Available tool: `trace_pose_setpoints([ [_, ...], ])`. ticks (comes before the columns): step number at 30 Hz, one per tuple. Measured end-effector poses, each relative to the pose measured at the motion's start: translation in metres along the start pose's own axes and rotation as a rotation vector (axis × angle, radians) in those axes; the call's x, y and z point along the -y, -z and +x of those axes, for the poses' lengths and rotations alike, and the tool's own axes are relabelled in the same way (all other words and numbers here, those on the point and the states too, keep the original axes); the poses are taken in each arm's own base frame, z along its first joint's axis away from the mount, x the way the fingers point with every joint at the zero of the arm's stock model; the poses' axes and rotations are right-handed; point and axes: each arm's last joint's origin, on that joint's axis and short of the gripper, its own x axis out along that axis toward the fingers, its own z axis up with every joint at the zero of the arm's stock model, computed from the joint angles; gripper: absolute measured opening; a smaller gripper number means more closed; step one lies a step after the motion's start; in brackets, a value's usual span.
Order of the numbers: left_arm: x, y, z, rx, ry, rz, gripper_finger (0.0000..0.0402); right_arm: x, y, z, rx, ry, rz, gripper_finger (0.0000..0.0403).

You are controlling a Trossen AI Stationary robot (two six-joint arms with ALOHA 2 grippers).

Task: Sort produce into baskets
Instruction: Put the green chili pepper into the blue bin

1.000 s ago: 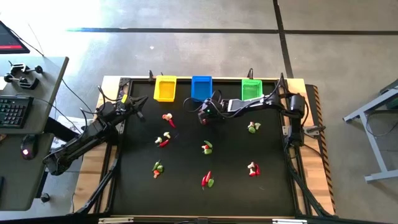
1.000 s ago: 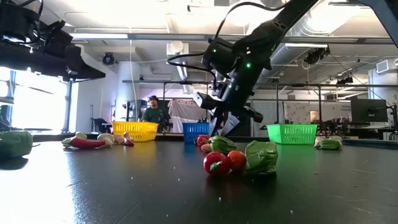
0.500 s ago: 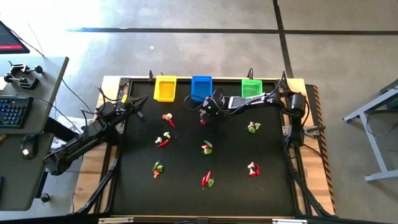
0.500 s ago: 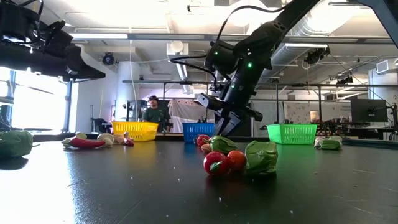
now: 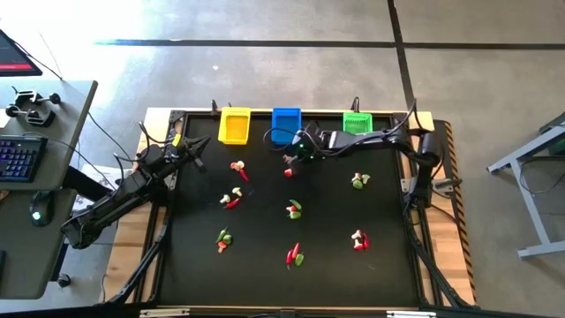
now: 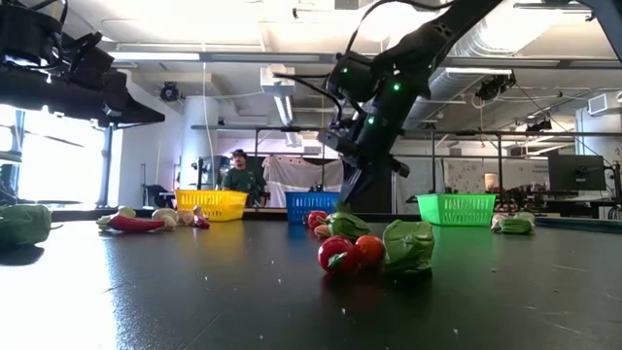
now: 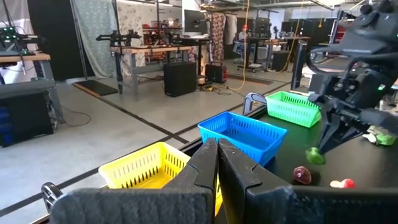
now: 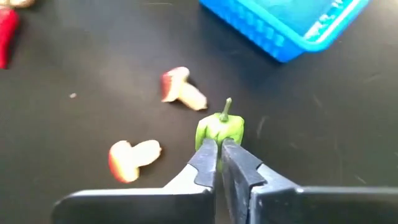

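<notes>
Small green pepper (image 8: 219, 129) w/ stem is pinched at tips of right gripper (image 8: 219, 157), jaws clenched on it; from left wrist view it hangs as a green blob (image 7: 315, 155) under that gripper, clear of the bench (image 5: 265, 238). Two white-and-red mushroom pieces (image 8: 180, 87) and (image 8: 132, 158) lie on the bench just below/near it, not touching each other. In high view right gripper (image 5: 296, 152) sits near bench's 12 o'clock edge, just in front of blue basket (image 5: 286, 124); one red-white piece (image 5: 288, 171) just at its 6 o'clock. Yellow basket (image 5: 234, 124) at blue's 9 o'clock, green basket (image 5: 357, 124) at its 3 o'clock, all three in a row along the far edge. Rest of produce scattered in small clusters: red/white bit (image 5: 238, 168) at 10 o'clock of bench centre, chilli + mushroom (image 5: 231, 200) at 9, green/red cluster (image 5: 294, 209) at centre, green piece (image 5: 359, 181) at 2, green/red pair (image 5: 223, 238) at 8, chilli w/ green (image 5: 294, 256) at 6, mushroom/red (image 5: 359, 239) at 4. Left gripper (image 7: 217, 163) waits by the bench's 10 o'clock corner, fingers pressed together, holding nothing, pointed toward yellow and blue baskets. A person (image 6: 236, 175) sits in the room behind.
</notes>
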Motion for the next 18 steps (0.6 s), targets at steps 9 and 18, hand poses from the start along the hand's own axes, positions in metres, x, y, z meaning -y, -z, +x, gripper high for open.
trace_pose_setpoints([
  [9, 0.000, 0.000, 0.000, 0.000, 0.000, 0.001, 0.0000, -0.003, -0.013, -0.026, 0.093, -0.070, -0.029, 0.0000],
  [18, 0.000, 0.000, 0.000, 0.000, 0.000, 0.002, 0.0000, 0.022, -0.056, -0.032, 0.383, -0.123, -0.053, 0.0000],
])
